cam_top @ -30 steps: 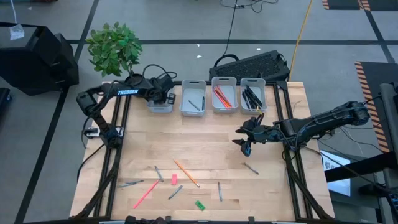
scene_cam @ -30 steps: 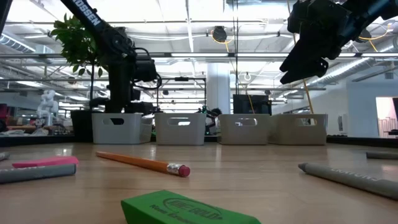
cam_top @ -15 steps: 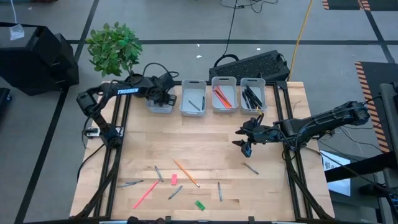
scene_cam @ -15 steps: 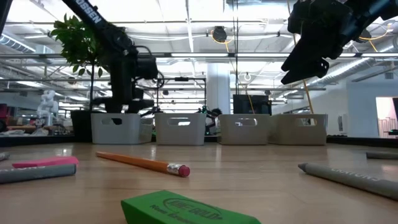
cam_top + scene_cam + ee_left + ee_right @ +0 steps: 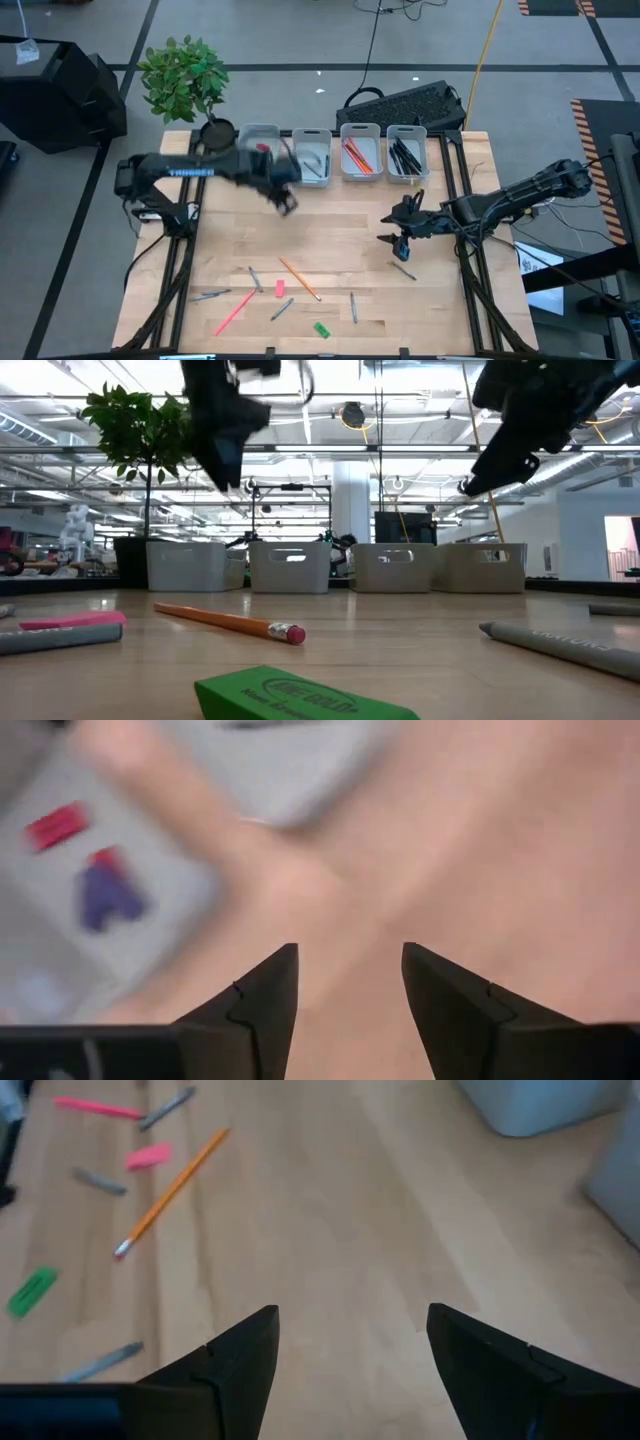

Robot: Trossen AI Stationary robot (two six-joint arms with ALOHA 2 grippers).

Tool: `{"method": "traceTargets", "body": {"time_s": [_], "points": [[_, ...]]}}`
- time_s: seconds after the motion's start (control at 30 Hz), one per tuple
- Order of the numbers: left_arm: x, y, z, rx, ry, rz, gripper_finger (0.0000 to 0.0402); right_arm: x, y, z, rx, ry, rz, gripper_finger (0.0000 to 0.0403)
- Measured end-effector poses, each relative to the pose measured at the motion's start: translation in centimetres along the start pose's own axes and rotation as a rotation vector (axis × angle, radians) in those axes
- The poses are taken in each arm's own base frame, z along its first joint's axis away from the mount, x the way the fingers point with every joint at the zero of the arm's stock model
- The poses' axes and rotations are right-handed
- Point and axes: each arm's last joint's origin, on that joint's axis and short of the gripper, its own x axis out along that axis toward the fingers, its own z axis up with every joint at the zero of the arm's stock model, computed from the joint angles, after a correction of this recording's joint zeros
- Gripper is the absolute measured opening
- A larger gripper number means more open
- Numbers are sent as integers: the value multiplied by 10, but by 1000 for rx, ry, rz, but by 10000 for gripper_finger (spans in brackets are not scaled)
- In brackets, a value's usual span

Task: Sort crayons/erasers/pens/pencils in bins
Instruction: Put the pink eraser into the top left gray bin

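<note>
Arm lettering blurred, green eraser (image 5: 305, 698) print unreadable to me. My left gripper (image 5: 285, 203) released, empty; moved off leftmost bin (image 5: 258, 140) out over table, bin behind it with red and blue erasers (image 5: 58, 825) inside. Right gripper (image 5: 398, 240) spread, empty, dropped slightly; pink eraser (image 5: 148, 1156) and green one lie well ahead.

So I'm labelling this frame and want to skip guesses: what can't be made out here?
- Left bin, high view: the blurred left arm covers its near side; only a red eraser shows.
- Left wrist view: motion blur; the red and blue shapes are only smears.
- Low view: bin walls hide all contents.
- Grey sticks, high view: too small to tell pen from crayon.
</note>
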Motion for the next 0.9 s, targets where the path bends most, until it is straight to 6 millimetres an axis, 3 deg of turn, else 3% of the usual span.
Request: {"method": "traceTargets", "body": {"time_s": [0.2, 0.27, 0.6, 0.77, 0.9], "points": [[-17, -88, -61, 440, -47, -136, 184, -12, 30, 6, -73, -15, 107, 248], [-17, -111, -83, 485, -58, -173, 184, -16, 41, 9, -108, 20, 96, 245], [-4, -170, -133, 16, 43, -225, 184, -2, 104, 17, -127, 98, 96, 240], [2, -196, -146, -252, 103, -158, 184, 8, 115, 14, -135, 128, 100, 240], [18, -207, -155, -420, 146, -50, 184, 10, 115, 14, -127, 138, 110, 240]]}}
